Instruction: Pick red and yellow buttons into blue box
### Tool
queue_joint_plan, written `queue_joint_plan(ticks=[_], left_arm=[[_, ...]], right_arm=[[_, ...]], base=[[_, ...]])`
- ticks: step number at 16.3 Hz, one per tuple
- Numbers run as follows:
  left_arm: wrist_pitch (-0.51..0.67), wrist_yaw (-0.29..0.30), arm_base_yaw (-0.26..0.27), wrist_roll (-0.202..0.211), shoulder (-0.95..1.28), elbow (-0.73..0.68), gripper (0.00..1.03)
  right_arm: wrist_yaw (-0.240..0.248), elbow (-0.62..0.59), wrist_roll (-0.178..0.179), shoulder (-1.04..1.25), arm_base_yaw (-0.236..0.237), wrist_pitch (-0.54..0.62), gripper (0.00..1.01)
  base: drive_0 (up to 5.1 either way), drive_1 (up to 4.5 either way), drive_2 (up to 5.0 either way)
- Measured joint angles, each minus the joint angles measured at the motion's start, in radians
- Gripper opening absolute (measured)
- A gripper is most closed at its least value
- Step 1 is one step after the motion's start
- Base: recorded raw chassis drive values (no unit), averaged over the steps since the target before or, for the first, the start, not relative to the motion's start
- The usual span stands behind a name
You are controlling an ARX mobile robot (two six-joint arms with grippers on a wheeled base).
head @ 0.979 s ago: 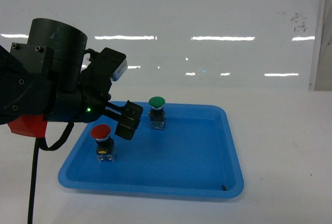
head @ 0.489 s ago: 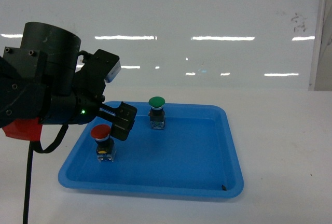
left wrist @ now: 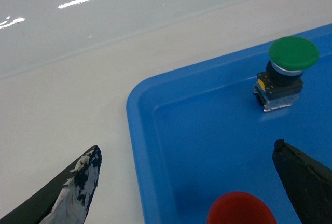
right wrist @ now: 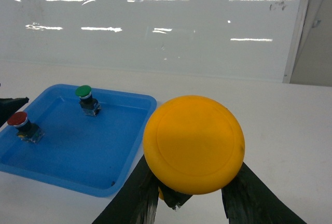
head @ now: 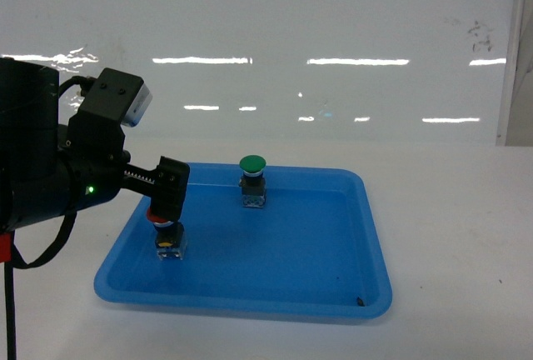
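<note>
A: We are hanging the left gripper (left wrist: 187,182) over the red button (left wrist: 241,209), jaws spread wide and holding nothing; the cap is sitting between them at the near left of the shallow blue tray (head: 366,235).

B: And we are carrying the yellow button (right wrist: 193,143) in the right gripper (right wrist: 189,193), jaws pinched on its base. The blue box is the tray, showing in every view.

A: Our worry is the left jaw, which is hanging outside the tray. Coming straight down, it could be catching the rim and tipping the tray, or knocking the red button over.

B: The green button (head: 252,178) is standing well apart, so we are judging it safe.

A: We are working on a plain white counter (head: 450,235), with a glossy white wall (head: 333,43) reflecting strip lights behind.
</note>
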Motion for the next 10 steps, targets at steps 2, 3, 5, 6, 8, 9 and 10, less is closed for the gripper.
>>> queue_joint_plan(ticks=[2, 3, 5, 6, 8, 9, 10], left_arm=[[-0.021, 0.008, -0.014, 0.0, -0.002, -0.021, 0.98], [-0.031, 0.009, -0.02, 0.0, -0.002, -0.024, 0.98], [-0.05, 0.006, -0.035, 0.002, -0.002, -0.025, 0.98], [-0.053, 0.006, -0.035, 0.003, -0.002, -0.025, 0.98], [-0.066, -0.001, -0.035, 0.003, 0.01, -0.023, 0.98], [-0.071, -0.01, -0.035, 0.003, 0.021, -0.023, 0.98], [-0.088, -0.012, -0.037, 0.003, 0.03, -0.023, 0.98]], right_arm=[[0.0, 0.0, 0.0, 0.0, 0.0, 0.0, 0.27], [0.0, 0.0, 0.0, 0.0, 0.0, 0.0, 0.27], [0.0, 0.0, 0.0, 0.0, 0.0, 0.0, 0.27], [0.0, 0.0, 0.0, 0.0, 0.0, 0.0, 0.27], [0.0, 0.0, 0.0, 0.0, 0.0, 0.0, 0.27], [0.0, 0.0, 0.0, 0.0, 0.0, 0.0, 0.27], [0.0, 0.0, 0.0, 0.0, 0.0, 0.0, 0.27]], base=[[0.0, 0.0, 0.0], [0.0, 0.0, 0.0], [0.0, 0.0, 0.0], [0.0, 0.0, 0.0], [0.0, 0.0, 0.0], [0.0, 0.0, 0.0], [0.0, 0.0, 0.0]])
